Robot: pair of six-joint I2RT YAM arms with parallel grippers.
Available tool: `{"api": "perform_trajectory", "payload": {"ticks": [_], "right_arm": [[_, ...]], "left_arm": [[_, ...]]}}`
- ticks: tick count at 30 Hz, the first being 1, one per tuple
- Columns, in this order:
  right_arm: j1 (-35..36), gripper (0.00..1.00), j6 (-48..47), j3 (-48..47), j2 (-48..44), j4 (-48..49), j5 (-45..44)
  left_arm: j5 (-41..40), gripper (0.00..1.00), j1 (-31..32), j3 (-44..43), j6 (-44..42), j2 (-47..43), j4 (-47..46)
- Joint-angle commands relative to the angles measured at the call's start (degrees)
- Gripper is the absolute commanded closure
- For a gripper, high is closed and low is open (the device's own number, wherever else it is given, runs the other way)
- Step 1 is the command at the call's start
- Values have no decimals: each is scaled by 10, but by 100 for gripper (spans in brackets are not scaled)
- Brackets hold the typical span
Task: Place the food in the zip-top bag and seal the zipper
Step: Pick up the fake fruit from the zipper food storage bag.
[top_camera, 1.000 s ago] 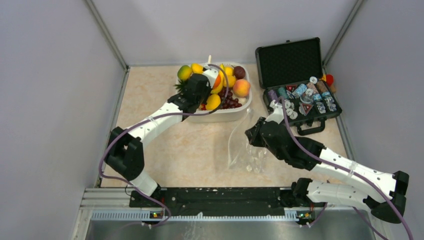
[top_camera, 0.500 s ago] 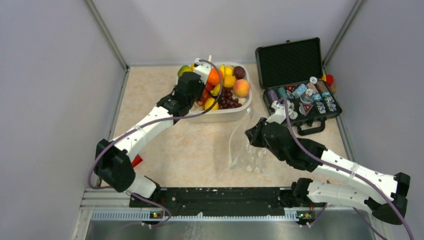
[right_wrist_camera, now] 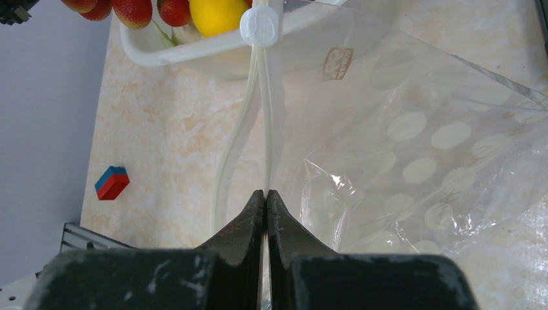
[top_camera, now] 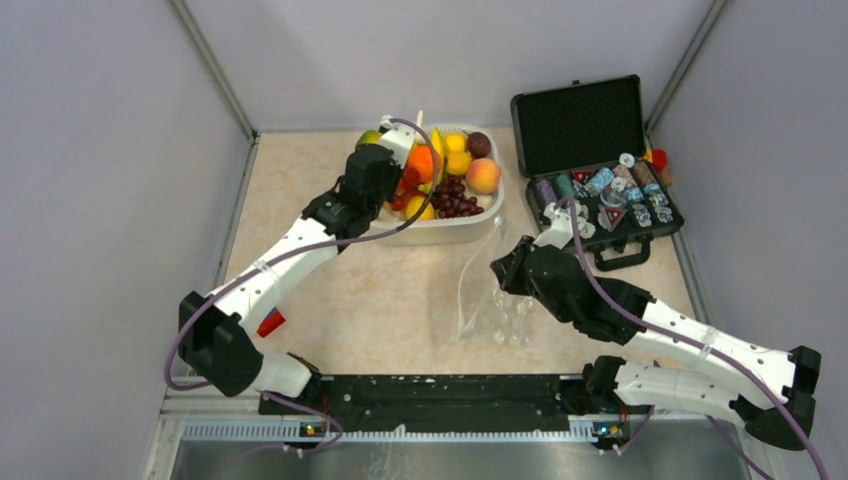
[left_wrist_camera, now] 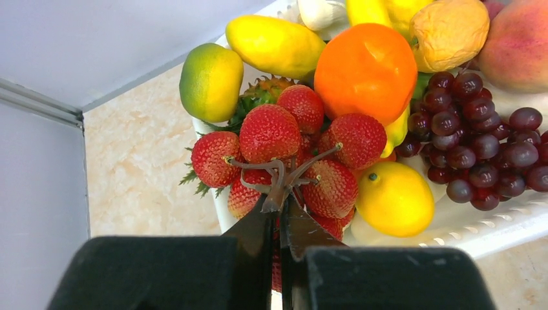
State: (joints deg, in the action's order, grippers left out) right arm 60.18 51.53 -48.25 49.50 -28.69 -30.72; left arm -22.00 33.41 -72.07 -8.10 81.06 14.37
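My left gripper [left_wrist_camera: 282, 203] is shut on the brown stem of a bunch of red strawberries [left_wrist_camera: 271, 132], over the left end of the white tub [top_camera: 440, 233]. In the tub lie an orange [left_wrist_camera: 366, 68], dark purple grapes [left_wrist_camera: 475, 152], a peach [left_wrist_camera: 517, 42] and yellow fruits [left_wrist_camera: 394, 197]. My right gripper [right_wrist_camera: 265, 194] is shut on one lip of the whitish zipper [right_wrist_camera: 262, 116] of the clear dotted zip-top bag [right_wrist_camera: 413, 148]. The other lip bows away to the left, so the mouth is partly open. The bag [top_camera: 490, 295] lies in front of the tub. Its slider [right_wrist_camera: 259, 26] is at the tub end.
An open black case [top_camera: 600, 170] with blue-grey chips stands at the right, close to my right arm. A small red and blue block [top_camera: 269, 323] lies on the table at the left, also in the right wrist view [right_wrist_camera: 112, 183]. Grey walls close in both sides.
My left arm has swung left and back, carrying its gripper toward the tub's left end with the strawberries. The red and blue block has come into view. My right arm has barely moved.
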Motion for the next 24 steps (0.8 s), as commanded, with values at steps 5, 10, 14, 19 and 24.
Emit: {"api": "perform_trajectory", "payload": {"ticks": [5,10,14,19,24], "right_arm": [[-4,100,-2,3,-6,21,-7],[-4,100,-4,0,-2,22,-6],[-3,100,-2,0,-2,21,-9],[-4,100,-2,-5,11,22,-13],[-9,100,0,-11,38,40,-17]], "left_arm": [[7,100,-1,-7,8,-77,-27],[8,100,0,-11,9,-89,-15],[31,100,0,-11,25,-109,-6],[118,100,2,-20,65,-152,15],[289,100,3,6,105,-208,0]]}}
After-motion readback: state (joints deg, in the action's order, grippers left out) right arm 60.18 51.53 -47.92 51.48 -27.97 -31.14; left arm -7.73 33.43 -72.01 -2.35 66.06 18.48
